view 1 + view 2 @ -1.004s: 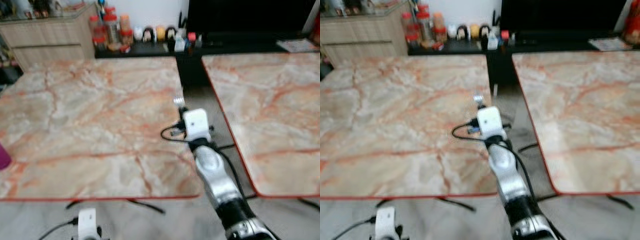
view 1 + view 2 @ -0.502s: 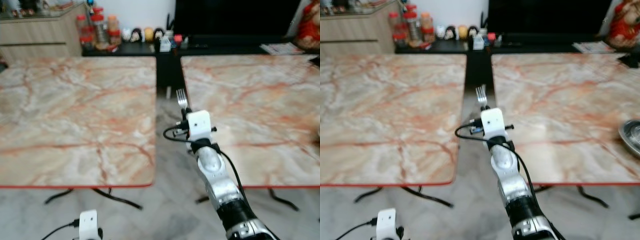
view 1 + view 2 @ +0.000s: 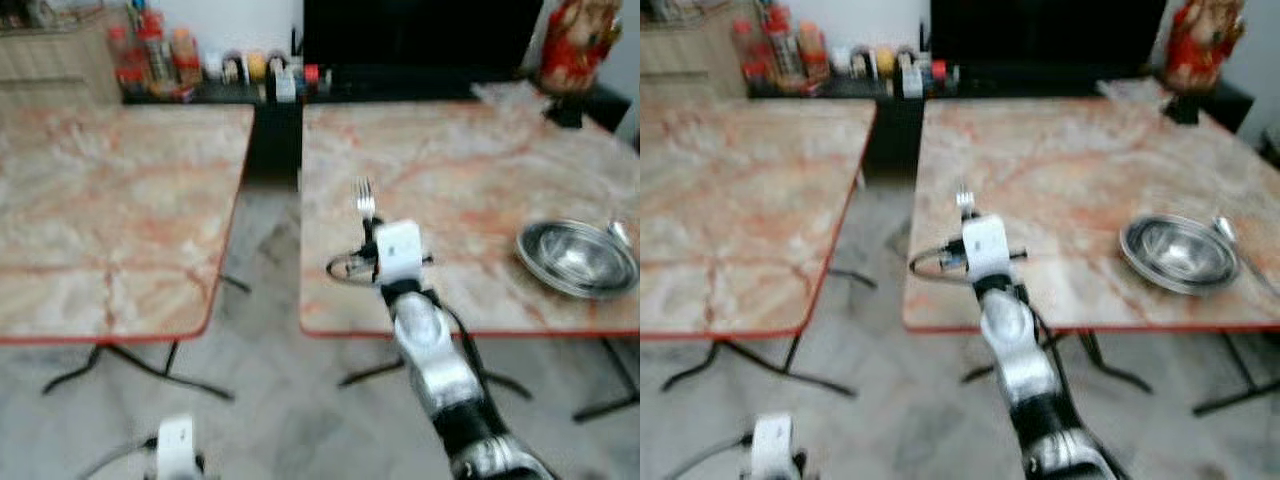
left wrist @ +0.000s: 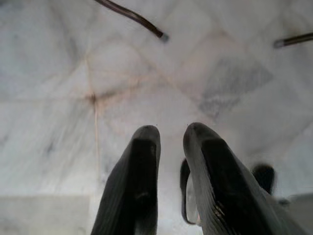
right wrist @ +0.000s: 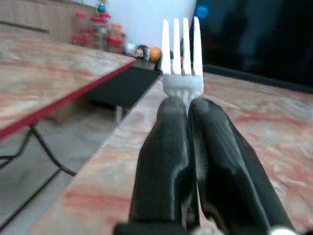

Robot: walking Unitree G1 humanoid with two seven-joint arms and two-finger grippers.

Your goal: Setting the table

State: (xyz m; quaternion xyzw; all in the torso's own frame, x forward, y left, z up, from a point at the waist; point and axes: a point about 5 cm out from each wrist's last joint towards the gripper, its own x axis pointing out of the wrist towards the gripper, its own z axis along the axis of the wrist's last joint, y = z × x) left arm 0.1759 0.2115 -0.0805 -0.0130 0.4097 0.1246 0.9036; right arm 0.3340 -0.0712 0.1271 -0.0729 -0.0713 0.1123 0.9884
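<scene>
Steel fork (image 5: 181, 58): I'm holding it by the handle, tines sticking out past my fingertips, upright in the head view so it's ready to lay down flat.
Right gripper (image 5: 188, 105): I'm clamping both black fingers tight on the fork's neck, no gap showing; keeping it pinched low so the tines stay clear.
Right arm (image 3: 430, 350): I'm reaching it forward over the near edge of the right table (image 3: 450, 170), fork hanging above the marble near that table's left front corner.
Why there: judging from the task, I'm carrying the fork toward a place setting, and the bowl marks where that is.
Metal bowl (image 3: 577, 257): sitting on the right table near its front edge, well apart from the fork, off to my right.
Spoon (image 3: 1232, 240): something thin and shiny lying just beside the bowl's far side, looks like a spoon, blurred so not sure.
Next move, my guess: I'm needing to swing the fork rightward to land beside the bowl; risk is the tines catching the table edge.
Left gripper (image 4: 171, 142): I'm letting it hang idle over the tiled floor (image 4: 98, 63), fingers nearly together with a narrow gap, gripping nothing.
Left table (image 3: 110, 200): same marble top with red edging, separated from the right table by a gap.
Background: bottles and jars (image 3: 150, 55) lined on a dark counter behind, red figurine (image 3: 572, 40) at far right.
</scene>
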